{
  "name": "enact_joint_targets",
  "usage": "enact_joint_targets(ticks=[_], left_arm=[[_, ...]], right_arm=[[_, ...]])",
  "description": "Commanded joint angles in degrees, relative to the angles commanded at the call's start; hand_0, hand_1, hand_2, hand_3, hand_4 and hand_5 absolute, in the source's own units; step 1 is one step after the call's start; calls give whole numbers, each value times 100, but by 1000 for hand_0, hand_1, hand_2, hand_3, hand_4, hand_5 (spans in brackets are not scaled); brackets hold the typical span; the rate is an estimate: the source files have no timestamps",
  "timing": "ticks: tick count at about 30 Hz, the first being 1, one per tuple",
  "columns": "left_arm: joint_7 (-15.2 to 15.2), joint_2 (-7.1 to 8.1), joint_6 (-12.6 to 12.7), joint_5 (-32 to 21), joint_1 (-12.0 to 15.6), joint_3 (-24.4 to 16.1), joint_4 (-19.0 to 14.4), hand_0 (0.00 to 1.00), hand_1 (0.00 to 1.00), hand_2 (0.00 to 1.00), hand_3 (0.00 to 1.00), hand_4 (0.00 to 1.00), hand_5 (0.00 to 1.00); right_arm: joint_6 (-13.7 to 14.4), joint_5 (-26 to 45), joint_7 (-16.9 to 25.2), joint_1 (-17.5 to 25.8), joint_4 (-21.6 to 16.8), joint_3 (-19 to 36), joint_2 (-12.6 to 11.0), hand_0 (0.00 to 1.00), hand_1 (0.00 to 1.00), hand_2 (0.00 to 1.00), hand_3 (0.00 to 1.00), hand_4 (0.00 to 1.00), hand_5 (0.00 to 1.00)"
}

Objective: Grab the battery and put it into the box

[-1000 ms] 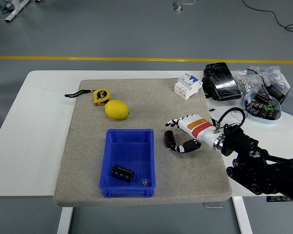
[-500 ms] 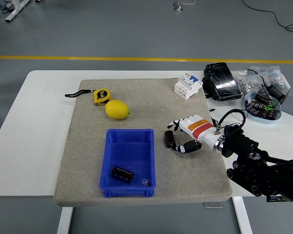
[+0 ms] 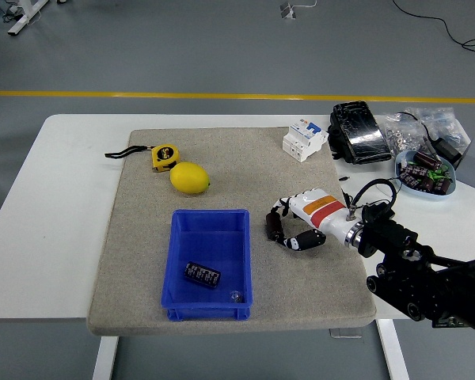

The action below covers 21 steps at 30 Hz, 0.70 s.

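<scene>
Since a second ago the right hand [image 3: 294, 225] has crept slightly toward the table's [image 3: 63, 206] left side and closed around the battery [image 3: 275, 226], and the second battery [image 3: 201, 274] inside the box [image 3: 209, 265] has rolled a little and now lies more slanted.

Largest to smallest: the white table carries a grey mat [image 3: 222, 174] over most of its middle. The robot's black right arm [image 3: 427, 281] comes in from the near right corner, its white, orange-banded hand lying low over the mat with fingers [image 3: 301, 241] and thumb curled on the dark cylindrical battery, which stands just beside the box's right wall, outside it. The blue box sits on the mat toward the near edge, open-topped, with the other battery lying near its middle and a small shiny thing [image 3: 236, 296] in its near right corner.

Toward the far right corner lie a black pouch [image 3: 358, 132], clear bags of small parts [image 3: 427, 131], and a pale blue bowl [image 3: 425, 174] full of dark cylinders. A white circuit breaker [image 3: 304, 139] stands at the mat's far right edge. On the mat's far left part, a lemon [image 3: 189, 177] lies just beside a yellow tape measure [image 3: 163, 157] with a black strap.
</scene>
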<state>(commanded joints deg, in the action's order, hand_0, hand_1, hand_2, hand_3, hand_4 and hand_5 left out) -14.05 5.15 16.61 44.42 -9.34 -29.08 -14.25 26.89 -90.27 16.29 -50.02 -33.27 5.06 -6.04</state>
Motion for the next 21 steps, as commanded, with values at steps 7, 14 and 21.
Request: enact_joint_targets(ticks=[7, 14, 21], left_arm=[[-16, 8, -18, 49, 75, -31, -1, 561, 567, 641, 586, 634, 604], [-19, 25, -24, 78, 135, -50, 2, 561, 568, 641, 585, 633, 604], [-28, 34, -31, 110, 146, -69, 4, 559, 567, 641, 585, 633, 603]], right_arm=[[49, -48, -68, 29, -90, 132, -63, 352, 473, 551, 675, 787, 327], [72, -151, -148, 23, -150, 319, -159, 353, 476, 552, 667, 783, 328], [36, -193, -153, 19, -144, 327, -213, 351, 473, 549, 662, 779, 323]])
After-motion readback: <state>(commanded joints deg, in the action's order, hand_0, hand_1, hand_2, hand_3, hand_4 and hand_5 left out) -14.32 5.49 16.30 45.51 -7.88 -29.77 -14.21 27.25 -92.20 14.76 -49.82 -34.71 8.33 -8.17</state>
